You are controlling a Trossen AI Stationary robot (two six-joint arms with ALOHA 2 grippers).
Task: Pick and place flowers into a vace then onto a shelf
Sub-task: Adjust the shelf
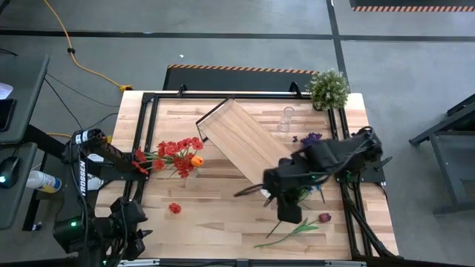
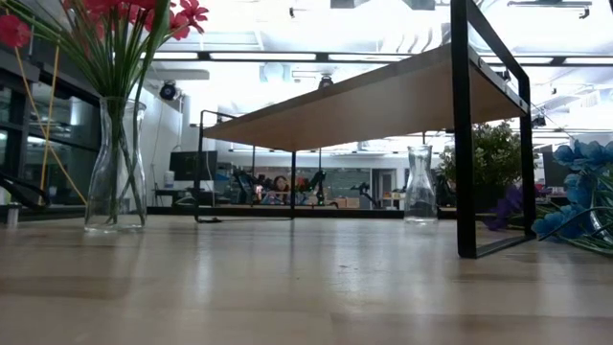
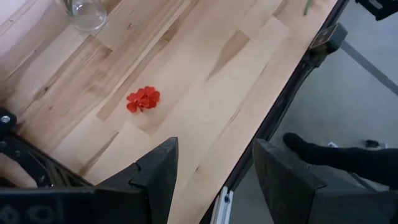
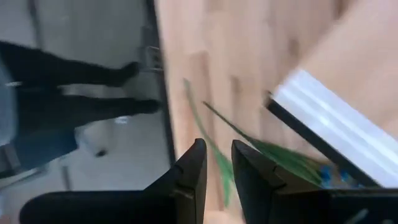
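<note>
Near edge first: a dark red flower [image 1: 323,217] lies flat on the surface close to the near right corner, stem trailing toward the near edge; a sweep by the arm above could knock it off. Loose red bloom [image 1: 174,208] sits alone nearer the left side, no stem to be seen, so probably not pickable as a flower. Right gripper [image 1: 269,193] hangs over the near end of the shelf [image 1: 241,141], jaws a narrow gap apart; the right wrist view shows green stems just beyond the tips but I can't tell whether any is pinched. Risk there: it closes on nothing, or drags the blue flowers [image 2: 575,192] against the shelf's black frame and snags them. Left gripper [image 3: 214,180] waits over the near left corner, jaws apart and empty. Mid surface, left: the filled vase [image 2: 115,163] with red flowers [image 1: 174,148] and an orange one; top-heavy and glass, so a bump from either arm could tip it. Far side: empty vase [image 1: 286,119] stands just beside the shelf's far long edge, with purple flowers [image 1: 310,138] near it. The shelf lies skewed across the surface, so a lifted vase has little margin at its edges.
</note>
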